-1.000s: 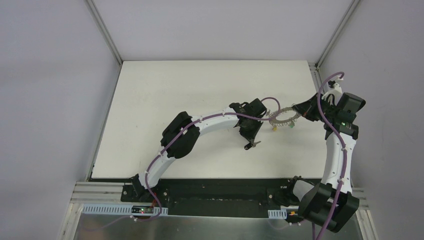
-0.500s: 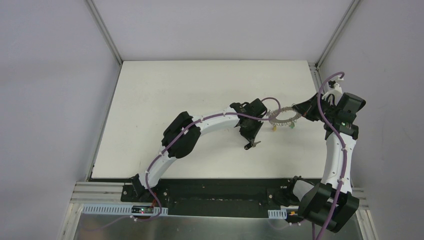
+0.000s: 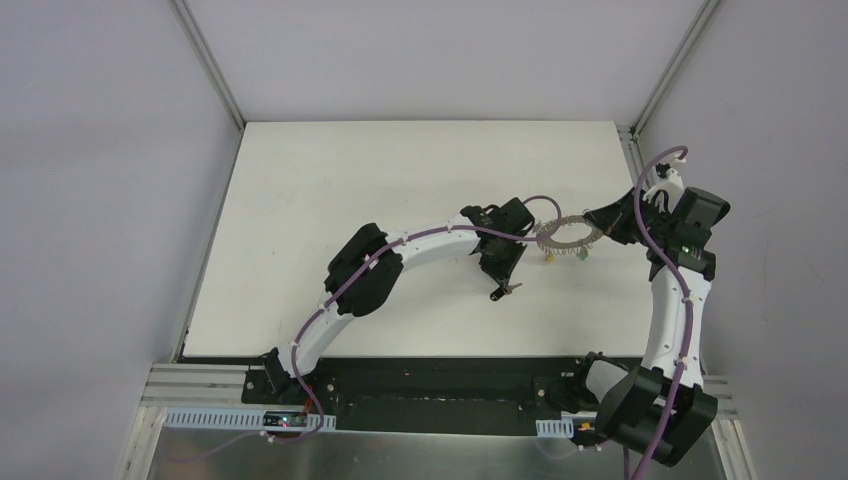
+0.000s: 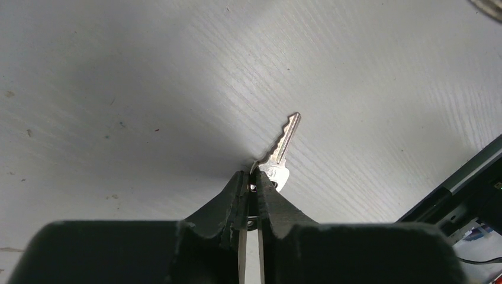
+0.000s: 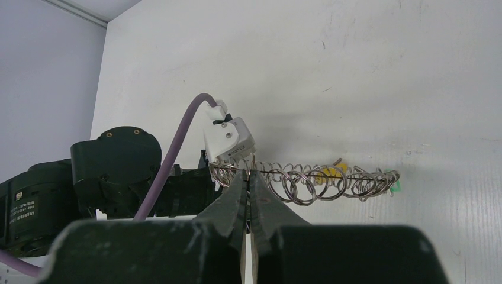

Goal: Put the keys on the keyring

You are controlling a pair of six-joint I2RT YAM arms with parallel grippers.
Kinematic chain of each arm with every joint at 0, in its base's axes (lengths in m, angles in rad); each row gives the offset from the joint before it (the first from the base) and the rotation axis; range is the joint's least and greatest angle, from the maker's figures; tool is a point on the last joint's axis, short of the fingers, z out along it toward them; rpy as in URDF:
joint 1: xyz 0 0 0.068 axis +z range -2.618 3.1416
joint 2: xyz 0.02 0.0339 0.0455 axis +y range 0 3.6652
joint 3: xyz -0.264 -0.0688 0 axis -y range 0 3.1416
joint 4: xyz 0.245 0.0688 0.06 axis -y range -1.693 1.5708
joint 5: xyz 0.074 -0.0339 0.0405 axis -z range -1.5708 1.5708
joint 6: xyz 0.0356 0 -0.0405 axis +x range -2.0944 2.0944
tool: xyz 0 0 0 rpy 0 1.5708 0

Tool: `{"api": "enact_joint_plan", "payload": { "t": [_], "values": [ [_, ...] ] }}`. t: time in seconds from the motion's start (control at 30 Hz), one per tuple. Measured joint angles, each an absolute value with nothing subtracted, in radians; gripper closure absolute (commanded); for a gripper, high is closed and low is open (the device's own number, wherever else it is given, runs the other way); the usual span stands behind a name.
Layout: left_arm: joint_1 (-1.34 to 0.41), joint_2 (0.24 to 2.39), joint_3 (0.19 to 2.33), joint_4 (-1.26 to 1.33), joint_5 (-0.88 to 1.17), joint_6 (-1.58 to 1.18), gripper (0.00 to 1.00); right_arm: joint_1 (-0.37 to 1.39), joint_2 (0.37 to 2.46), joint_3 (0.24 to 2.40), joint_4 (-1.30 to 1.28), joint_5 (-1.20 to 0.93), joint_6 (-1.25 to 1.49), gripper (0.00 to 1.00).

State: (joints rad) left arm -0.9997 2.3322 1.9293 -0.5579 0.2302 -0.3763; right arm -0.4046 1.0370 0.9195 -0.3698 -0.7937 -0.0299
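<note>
Silver key point(image 4: 283, 142) is nearest, pinched by its head between the closed fingertips of the left gripper point(image 4: 251, 179), blade pointing away over the white table point(image 4: 148, 89), apart from the keyring. Further out, the right gripper point(image 5: 248, 173) is clamped tight on one end of the keyring point(image 5: 308, 182), its wire rings strung out sideways. Yellow key head point(image 5: 332, 171) and green key head point(image 5: 393, 185) sit among those rings, green at the far end.

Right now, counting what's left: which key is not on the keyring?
The silver key pinched in the left hand, apart from the keyring; the yellow key and the green key sit among its rings.
</note>
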Motion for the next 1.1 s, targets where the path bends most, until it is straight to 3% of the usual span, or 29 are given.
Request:
{"api": "enact_joint_plan", "payload": {
  "t": [0.27, 0.63, 1.1],
  "values": [
    [-1.000, 2.331, 1.929, -0.557, 0.234, -0.375, 1.00, -0.408, 1.037, 0.919, -0.369, -0.794, -0.028, 1.00],
    [-0.987, 2.286, 1.900, -0.556, 0.246, -0.344, 1.00, -0.409, 1.037, 0.919, -0.369, -0.808, -0.026, 1.00],
    [-0.874, 1.890, 1.692, -0.530, 0.454, -0.074, 1.00, -0.399, 1.040, 0.925, -0.376, -1.009, -0.105, 1.00]
  ]
}}
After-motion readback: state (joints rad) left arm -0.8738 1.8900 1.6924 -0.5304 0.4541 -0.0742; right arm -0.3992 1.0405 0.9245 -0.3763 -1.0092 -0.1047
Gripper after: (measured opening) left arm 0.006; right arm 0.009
